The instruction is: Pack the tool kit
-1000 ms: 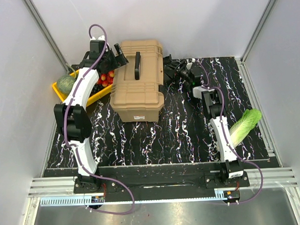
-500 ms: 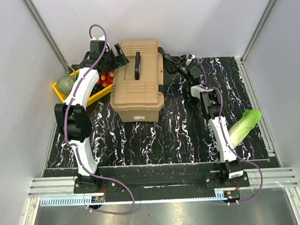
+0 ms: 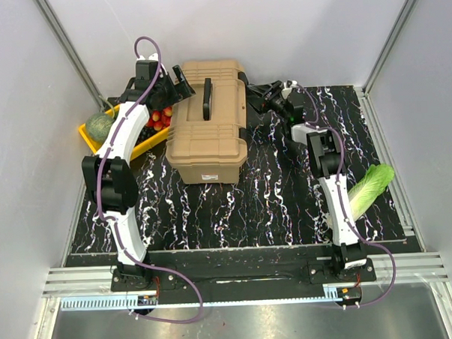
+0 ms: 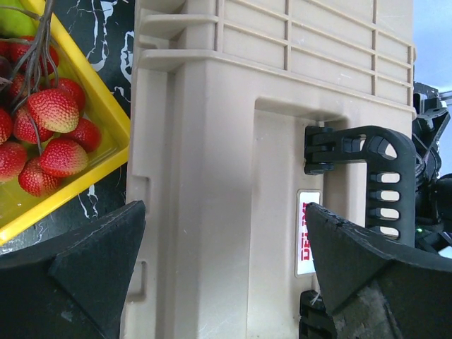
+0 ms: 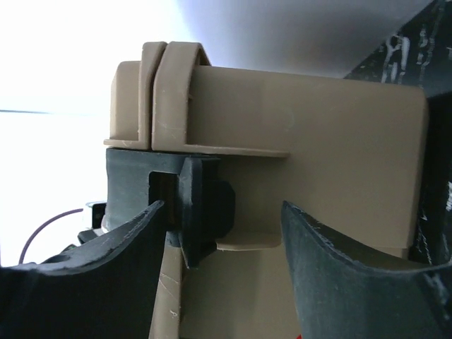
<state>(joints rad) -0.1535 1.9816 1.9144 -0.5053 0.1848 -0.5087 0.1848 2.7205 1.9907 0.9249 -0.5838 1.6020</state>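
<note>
- The toolbox (image 3: pixel 208 133) stands shut on the far part of the black marbled table (image 3: pixel 235 206). It sits between the two grippers, the left gripper (image 3: pixel 179 83) at its far-left corner and the right gripper (image 3: pixel 264 99) against its right side.
- The left wrist view fills with the tan ribbed lid (image 4: pixel 233 141) just ahead of the left gripper (image 4: pixel 226 282). Its fingers are spread wide with only lid surface showing between them, and they grip nothing.
- Towards that gripper's right finger, the black handle (image 4: pixel 367 166) stands upright out of its recess, with the red-white label (image 4: pixel 305 244) just beside it. From above, the handle (image 3: pixel 206 99) is only a dark bar along the lid's middle.
- Only the right wrist view shows the box's side wall (image 5: pixel 318 127). A black latch (image 5: pixel 201 208) sits under the lid seam, straight ahead of the right gripper (image 5: pixel 222 275).
- That gripper's fingers stand apart on either side of the latch. The left one looks close against it, perhaps touching, but the angle does not settle it.
- Beyond the left gripper's left finger is the yellow tray (image 4: pixel 106 113) holding red bumpy fruit (image 4: pixel 53 109). The top view adds a round green vegetable (image 3: pixel 100 128) at the tray's far end.
- A leafy green cabbage (image 3: pixel 369 187) lies on the table well behind the right gripper, beside that arm's lower link. It appears in the top view alone.
</note>
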